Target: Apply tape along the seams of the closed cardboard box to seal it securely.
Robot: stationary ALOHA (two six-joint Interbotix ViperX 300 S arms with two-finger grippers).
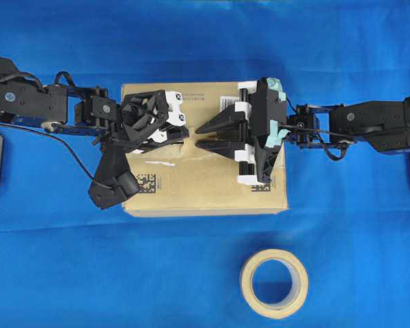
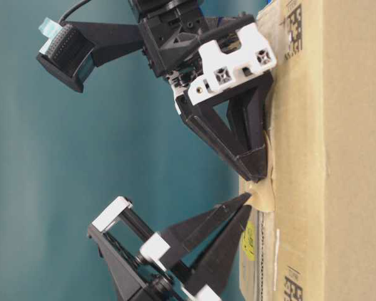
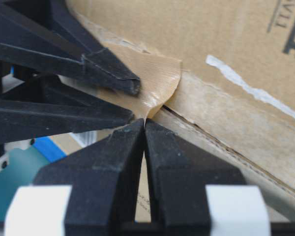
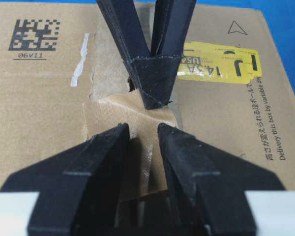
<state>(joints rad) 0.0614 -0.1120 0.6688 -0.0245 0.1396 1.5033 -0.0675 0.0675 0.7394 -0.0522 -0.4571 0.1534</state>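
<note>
The cardboard box (image 1: 205,184) lies flat under both arms. A small tan piece of tape (image 4: 108,115) lies over the seams (image 3: 221,147) near the box's middle, with one corner lifted. My left gripper (image 3: 145,122) is shut on that lifted corner, its tips pressed together. My right gripper (image 4: 142,130) faces it from the other side. It is open, with its two fingers (image 3: 113,73) resting on or just over the tape's flat part. In the overhead view the left gripper (image 1: 183,135) and the right gripper (image 1: 199,137) nearly meet tip to tip.
A beige tape roll (image 1: 274,282) lies on the blue cloth in front of the box. A pale strip of old tape (image 1: 160,164) and a yellow sticker (image 4: 219,64) mark the box top. Blue cloth surrounds the box on all sides.
</note>
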